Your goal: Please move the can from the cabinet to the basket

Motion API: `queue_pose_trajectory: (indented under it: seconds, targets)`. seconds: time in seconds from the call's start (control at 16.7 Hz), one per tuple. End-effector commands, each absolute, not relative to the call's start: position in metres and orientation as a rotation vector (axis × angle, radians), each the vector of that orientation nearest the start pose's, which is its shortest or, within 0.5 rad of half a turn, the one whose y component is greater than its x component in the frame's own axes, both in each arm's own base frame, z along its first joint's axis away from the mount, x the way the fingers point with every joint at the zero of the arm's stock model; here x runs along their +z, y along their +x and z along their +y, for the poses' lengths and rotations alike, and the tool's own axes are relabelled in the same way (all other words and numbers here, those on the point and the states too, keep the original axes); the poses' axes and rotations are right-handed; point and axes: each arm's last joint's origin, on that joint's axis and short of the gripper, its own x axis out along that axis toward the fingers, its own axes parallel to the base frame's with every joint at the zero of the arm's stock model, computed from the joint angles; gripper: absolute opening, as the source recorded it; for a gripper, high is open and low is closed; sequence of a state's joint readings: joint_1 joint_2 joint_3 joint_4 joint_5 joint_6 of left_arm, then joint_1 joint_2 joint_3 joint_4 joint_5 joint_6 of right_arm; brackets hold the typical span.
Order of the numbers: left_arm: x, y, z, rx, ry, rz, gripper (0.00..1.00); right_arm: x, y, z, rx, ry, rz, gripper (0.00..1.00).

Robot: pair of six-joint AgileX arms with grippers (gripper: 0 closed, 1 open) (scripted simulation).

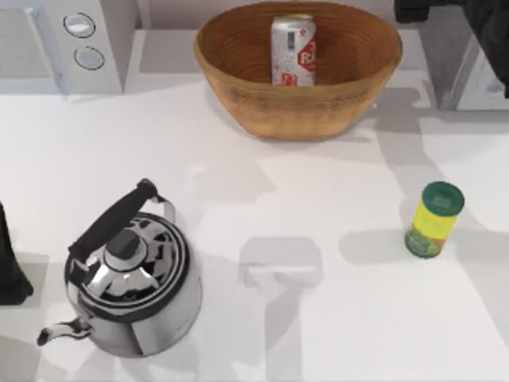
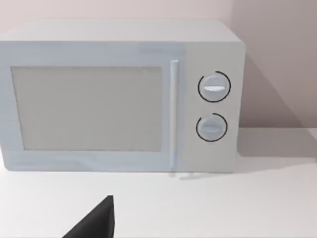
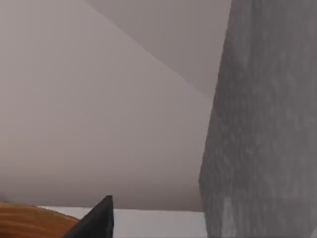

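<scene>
1. The can [image 1: 293, 49] stands upright inside the basket [image 1: 238, 87], near its middle, at the far edge of the table [image 1: 318, 318].
2. The right arm [image 1: 477, 24] is up at the far right corner, above the cabinet [image 1: 469, 79]; the basket and can lie to its left, near it.
3. In the right wrist view a dark fingertip [image 3: 96, 220] shows, with the grey cabinet wall [image 3: 262, 124] close beside it and a sliver of basket rim [image 3: 29, 220] on the other side; I cannot tell how wide the right gripper's fingers stand.
4. The left arm [image 1: 9, 263] is parked at the left edge of the table, just beside the kettle [image 1: 131, 282].
5. Its wrist view faces the white microwave [image 2: 119, 99] with two round knobs, straight ahead and apart from the fingertip [image 2: 96, 223]; its finger spread cannot be told either.
6. A yellow-green container [image 1: 433, 219] with a green cap stands on the right side of the table, nearer than the right arm and well apart from the basket.
</scene>
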State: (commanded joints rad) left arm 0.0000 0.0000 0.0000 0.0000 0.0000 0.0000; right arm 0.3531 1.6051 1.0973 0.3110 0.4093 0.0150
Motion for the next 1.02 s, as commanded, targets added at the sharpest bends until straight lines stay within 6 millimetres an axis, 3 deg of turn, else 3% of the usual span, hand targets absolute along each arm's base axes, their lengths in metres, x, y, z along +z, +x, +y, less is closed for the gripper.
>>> queue_pose_trajectory:
  seconds: [0.18, 0.3, 0.54, 0.72, 1.02]
  targets:
    - [0.160, 0.106, -0.001, 0.000, 0.000, 0.000, 1.00, 0.294, 0.284, 0.064, -0.059, -0.054, 0.185, 1.00]
    - [0.160, 0.106, -0.001, 0.000, 0.000, 0.000, 1.00, 0.293, 0.234, 0.037, -0.066, -0.037, 0.166, 1.00]
    - [0.160, 0.106, -0.001, 0.000, 0.000, 0.000, 1.00, 0.258, 0.153, 0.008, -0.061, -0.011, 0.103, 1.00]
    - [0.160, 0.106, -0.001, 0.000, 0.000, 0.000, 1.00, 0.219, 0.121, 0.001, -0.042, -0.001, 0.053, 1.00]
    - [0.160, 0.106, -0.001, 0.000, 0.000, 0.000, 1.00, 0.168, 0.106, -0.001, -0.007, 0.001, 0.010, 1.00]
